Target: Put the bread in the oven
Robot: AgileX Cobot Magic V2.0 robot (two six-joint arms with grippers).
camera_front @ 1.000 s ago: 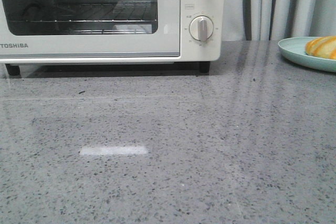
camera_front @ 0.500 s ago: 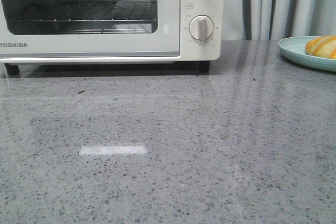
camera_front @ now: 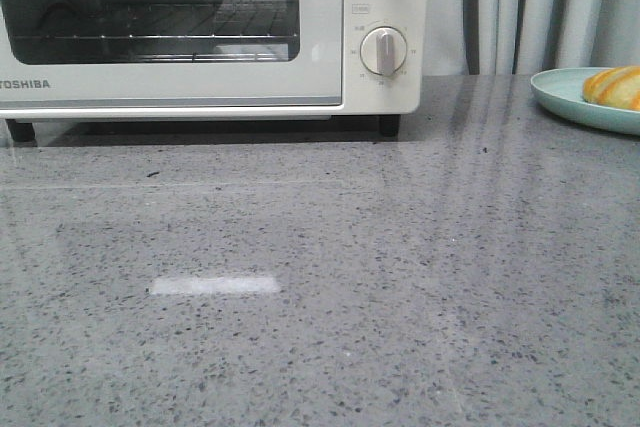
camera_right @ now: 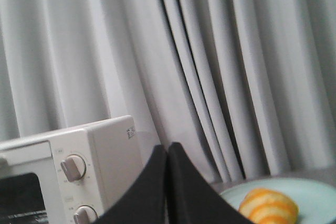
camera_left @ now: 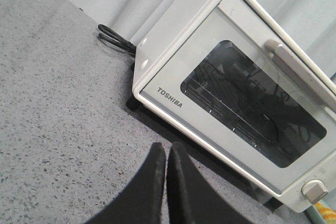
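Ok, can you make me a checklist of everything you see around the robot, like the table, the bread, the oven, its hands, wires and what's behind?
Surface: grey speckled countertop, glossy, with a bright light reflection.
Bread: striped orange bread lies on a pale teal plate at the far right, apart from the oven.
Oven: cream Toshiba oven, door closed, wire rack visible through the glass, two knobs on its right side.
Clutter: nothing seen.
Grippers: left gripper shut and holding nothing, facing the oven door; right gripper shut and holding nothing, short of the plate.
Cables: a black cord lies coiled behind the oven.
Surroundings: pale grey curtains behind the counter.
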